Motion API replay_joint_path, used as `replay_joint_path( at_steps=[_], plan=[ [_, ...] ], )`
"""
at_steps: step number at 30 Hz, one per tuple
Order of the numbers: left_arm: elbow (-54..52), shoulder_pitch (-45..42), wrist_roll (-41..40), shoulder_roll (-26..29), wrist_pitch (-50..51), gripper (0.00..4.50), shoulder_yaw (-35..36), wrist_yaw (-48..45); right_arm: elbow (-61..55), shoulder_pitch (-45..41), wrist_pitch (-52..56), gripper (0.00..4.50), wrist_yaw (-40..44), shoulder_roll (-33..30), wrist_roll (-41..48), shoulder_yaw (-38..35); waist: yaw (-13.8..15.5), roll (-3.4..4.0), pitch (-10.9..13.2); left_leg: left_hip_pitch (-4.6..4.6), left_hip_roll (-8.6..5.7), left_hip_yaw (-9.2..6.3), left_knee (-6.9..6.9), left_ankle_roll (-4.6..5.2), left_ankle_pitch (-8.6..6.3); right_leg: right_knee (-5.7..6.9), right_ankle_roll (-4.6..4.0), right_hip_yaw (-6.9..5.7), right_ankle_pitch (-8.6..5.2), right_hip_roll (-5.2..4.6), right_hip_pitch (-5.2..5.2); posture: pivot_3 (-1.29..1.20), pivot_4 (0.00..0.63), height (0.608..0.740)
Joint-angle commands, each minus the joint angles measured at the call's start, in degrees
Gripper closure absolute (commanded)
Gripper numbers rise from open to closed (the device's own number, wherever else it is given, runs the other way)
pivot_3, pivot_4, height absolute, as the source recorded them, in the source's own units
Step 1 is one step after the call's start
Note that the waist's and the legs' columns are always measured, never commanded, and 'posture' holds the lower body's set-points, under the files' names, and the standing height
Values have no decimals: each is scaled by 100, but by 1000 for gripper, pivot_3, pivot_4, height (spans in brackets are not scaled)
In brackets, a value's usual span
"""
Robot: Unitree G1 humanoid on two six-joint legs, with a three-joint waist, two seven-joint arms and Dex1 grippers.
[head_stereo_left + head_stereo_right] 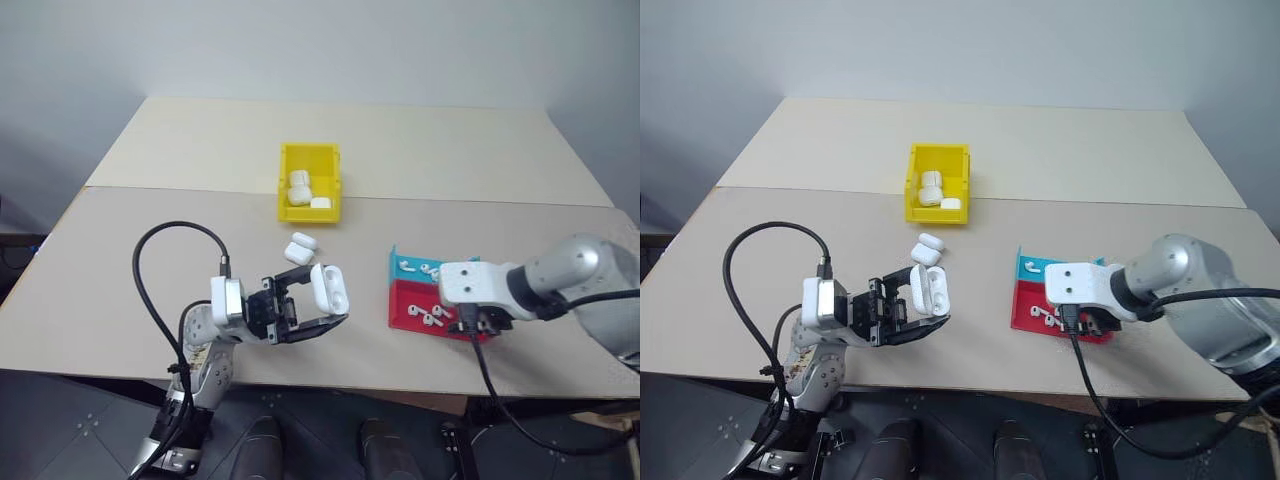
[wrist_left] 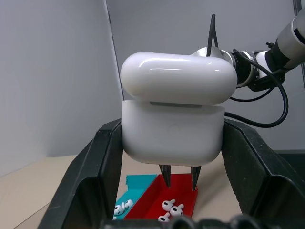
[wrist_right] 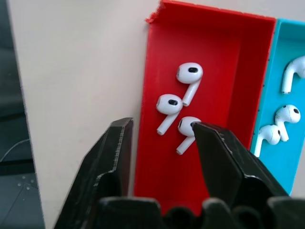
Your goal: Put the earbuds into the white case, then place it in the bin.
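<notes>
The right end effector point(image 3: 162, 136) is covering part of one of the earbuds point(image 3: 187, 130) in the red tray point(image 3: 224, 57), whose head is partly hiding behind the right-hand finger. At 3 o'clock, the teal tray point(image 3: 274, 157) is running off the picture's edge. The white case point(image 2: 174, 121) is hiding the desk behind it.

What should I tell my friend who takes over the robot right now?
Left gripper: shut on an open white case, held above the table.
Right gripper: open, over the red tray, no earbud held.
Earbuds: three in the red tray, more in the teal tray.
Done: three cases in the yellow bin.
Left: load earbuds, shut the lid, bin it; two cases wait.
</notes>
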Motion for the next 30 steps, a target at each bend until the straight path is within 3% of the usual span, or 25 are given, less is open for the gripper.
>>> replay_joint_path(
  at_steps=[1, 30],
  plan=[
    [-333, 184, -108, 107, 56, 1699, 143, -100, 29, -224, 356, 1965, -189, 291, -357, 216, -10, 0, 0, 0, 0, 0, 0, 0, 0, 0, 0, 0, 0, 0, 0, 0, 150, 740],
    [-533, 421, 87, 228, 179, 1699, 186, -105, 327, -421, 1265, 1965, -172, 771, -394, 443, 3, 1, 0, 1, 0, -3, 1, 2, 1, 2, 1, -6, -1, 0, 2, 0, 150, 740]
  ],
)
